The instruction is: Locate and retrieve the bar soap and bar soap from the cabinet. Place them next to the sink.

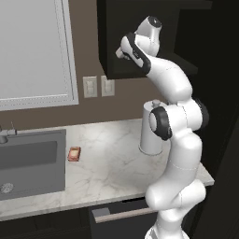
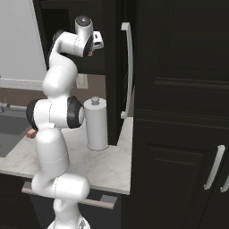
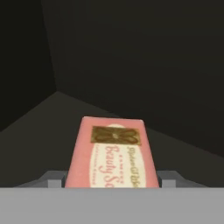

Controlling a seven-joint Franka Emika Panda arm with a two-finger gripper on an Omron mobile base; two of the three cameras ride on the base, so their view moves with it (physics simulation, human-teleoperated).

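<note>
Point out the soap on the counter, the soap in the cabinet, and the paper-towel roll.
Counter soap (image 1: 74, 153): left base view, middle of its top face, beside the sink.
Cabinet soap (image 3: 111, 153): hand view, middle of its label.
Paper-towel roll (image 2: 96, 125): right base view, middle of its white side.

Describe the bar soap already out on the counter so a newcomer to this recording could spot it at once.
Start at the dark grey sink set into the pale marble counter. Just off its right rim lies the bar soap, a small, flat, reddish-orange rectangle. Its only neighbour on the counter, the tall white paper-towel roll, stands upright further right and is far bigger.
</note>
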